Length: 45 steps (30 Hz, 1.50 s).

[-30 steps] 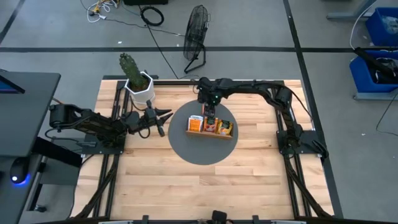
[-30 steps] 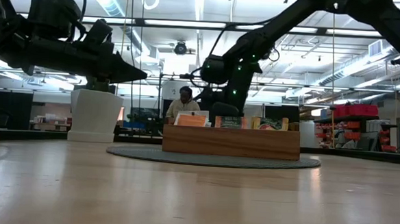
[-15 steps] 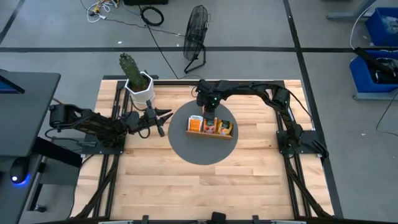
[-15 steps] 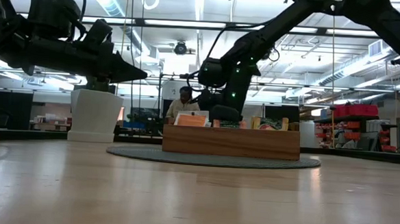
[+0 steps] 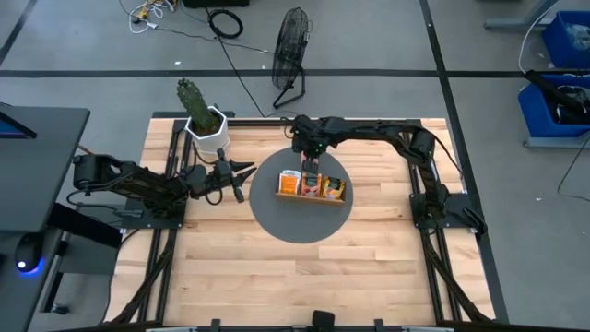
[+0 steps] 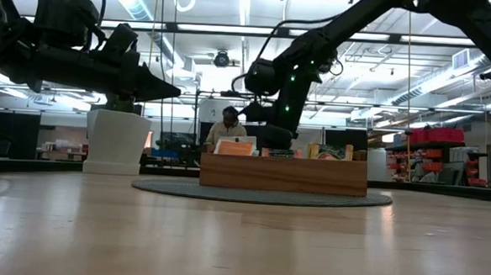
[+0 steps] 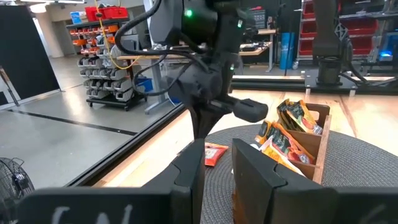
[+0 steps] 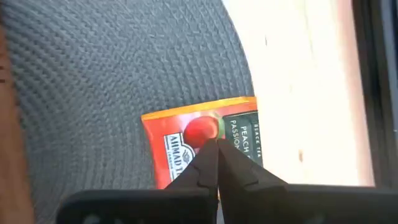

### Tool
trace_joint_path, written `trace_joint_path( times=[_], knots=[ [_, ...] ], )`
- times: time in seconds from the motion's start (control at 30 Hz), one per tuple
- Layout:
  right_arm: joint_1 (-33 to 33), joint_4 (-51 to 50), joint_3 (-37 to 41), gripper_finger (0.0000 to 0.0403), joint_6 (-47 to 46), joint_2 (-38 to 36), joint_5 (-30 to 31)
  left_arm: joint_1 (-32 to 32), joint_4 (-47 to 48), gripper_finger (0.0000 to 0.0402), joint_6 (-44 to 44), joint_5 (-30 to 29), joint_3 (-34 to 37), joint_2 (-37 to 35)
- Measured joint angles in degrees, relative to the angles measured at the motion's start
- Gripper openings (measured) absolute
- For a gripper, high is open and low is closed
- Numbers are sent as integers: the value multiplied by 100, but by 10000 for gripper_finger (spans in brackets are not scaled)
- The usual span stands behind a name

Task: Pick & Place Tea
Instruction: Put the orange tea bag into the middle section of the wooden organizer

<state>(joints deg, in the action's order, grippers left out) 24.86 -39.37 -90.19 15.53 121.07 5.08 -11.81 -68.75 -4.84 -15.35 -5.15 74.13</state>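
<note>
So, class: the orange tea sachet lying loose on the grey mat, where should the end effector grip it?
Probably one edge of the sachet, coming straight down from above: it lies flat on the mat, so only a thin edge can be pinched.

Orange tea sachet (image 8: 202, 146), red fruit mark, dark green panel; grey woven mat (image 8: 93, 87); brown wooden tray (image 5: 312, 197).

From above, the right tool (image 5: 311, 166) covers part of what lies beneath it. The sachet (image 8: 202, 144) is partly masked by its fingertips (image 8: 205, 167) and cut off below. In the low view, the tea (image 6: 329, 151) shows only its tops above the wooden tray (image 6: 282, 174).
</note>
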Motion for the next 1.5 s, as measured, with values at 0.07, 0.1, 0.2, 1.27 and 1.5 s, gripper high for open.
trace_joint_path(
  times=[0.07, 0.1, 0.2, 1.27, 1.5],
  knots=[
    [-9, -12, 0, 1, 17, -46, 35, 0, -2, 85, 6, 0, 0, 0],
    [-9, -20, 0, 1, 20, -60, 36, 0, -2, 85, 4, 0, 0, 0],
    [-13, 24, -4, 1, 23, -81, 30, 0, 2, 85, 4, 0, 0, 0],
    [304, -60, -9, 216, 254, 272, -511, 4, 46, 85, 17, 15, 0, 0],
    [251, -36, -33, 153, 351, 446, -308, 4, 44, 85, 13, 15, 0, 0]
  ],
)
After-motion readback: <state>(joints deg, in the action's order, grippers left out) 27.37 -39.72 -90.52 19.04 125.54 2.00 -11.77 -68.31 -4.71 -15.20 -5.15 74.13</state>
